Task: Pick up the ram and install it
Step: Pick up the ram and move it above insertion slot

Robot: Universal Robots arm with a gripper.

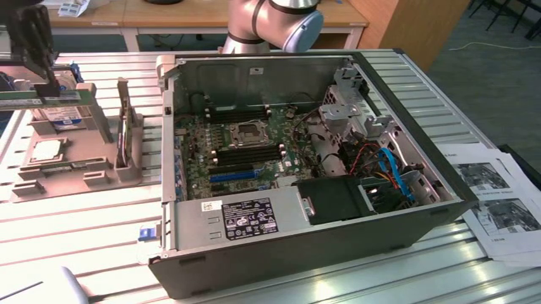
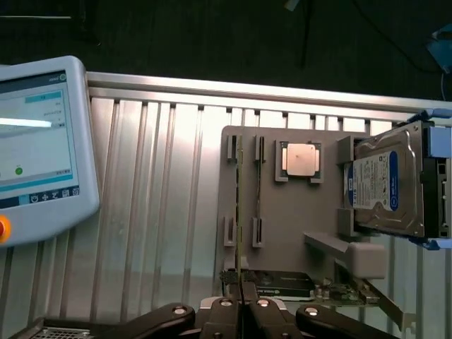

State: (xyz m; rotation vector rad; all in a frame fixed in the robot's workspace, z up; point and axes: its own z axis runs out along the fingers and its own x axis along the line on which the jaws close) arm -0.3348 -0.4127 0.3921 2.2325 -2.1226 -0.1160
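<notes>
Your gripper [image 2: 244,311] has its jaws pinched narrow on the ram [image 1: 21,100] between them; it looks light, stiff and fragile; grip the board edges, never the chips.

Computer case [image 1: 296,253] open-topped, motherboard [image 1: 286,166] reachable from above, drive cage [image 1: 346,104] and cables [image 1: 386,166] crowding one wall, teach pendant [image 2: 42,141] flanking parts tray [image 2: 289,219], gripper [image 2: 242,304] holding ram [image 1: 42,99] clear above tray

Exterior view overlooks case [image 1: 296,253] and parts tray [image 1: 93,182]; wrist view looks down past fingers [image 2: 227,318] onto that tray [image 2: 289,226].
</notes>
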